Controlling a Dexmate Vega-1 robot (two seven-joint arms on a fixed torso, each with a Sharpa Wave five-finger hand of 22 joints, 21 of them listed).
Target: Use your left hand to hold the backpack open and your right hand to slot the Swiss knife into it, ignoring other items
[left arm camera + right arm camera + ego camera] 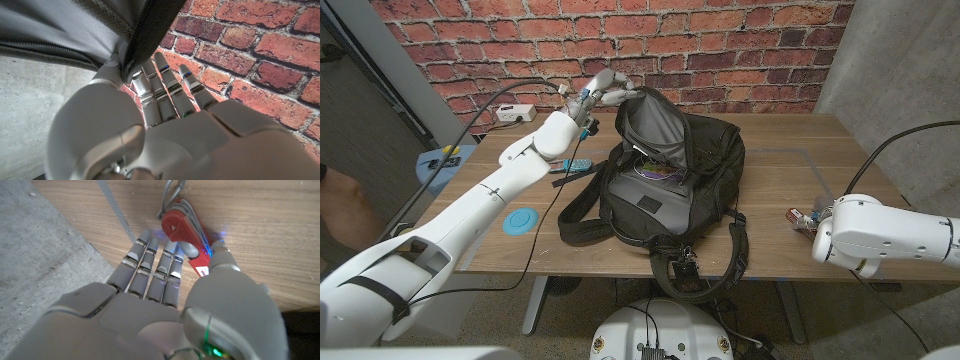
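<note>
The black backpack [670,180] lies in the middle of the wooden table [780,250], its mouth gaping toward me. My left hand [600,92] holds the upper edge of the opening lifted; in the left wrist view the zippered edge [145,40] runs between the thumb and the fingers [165,90] of that left hand [150,125]. The red Swiss knife [799,216] [184,239] lies on the table at the right, some metal tools sticking out. My right hand [825,228] [170,295] is part open around it, fingertips [167,255] on one side, thumb on the other.
A blue disc [522,220] lies at the front left, with a small teal-and-black item [574,165] beside the backpack's strap. A white power strip [515,114] sits at the back left, and a black cable [535,250] crosses the table. A person's arm [332,195] shows at the left edge.
</note>
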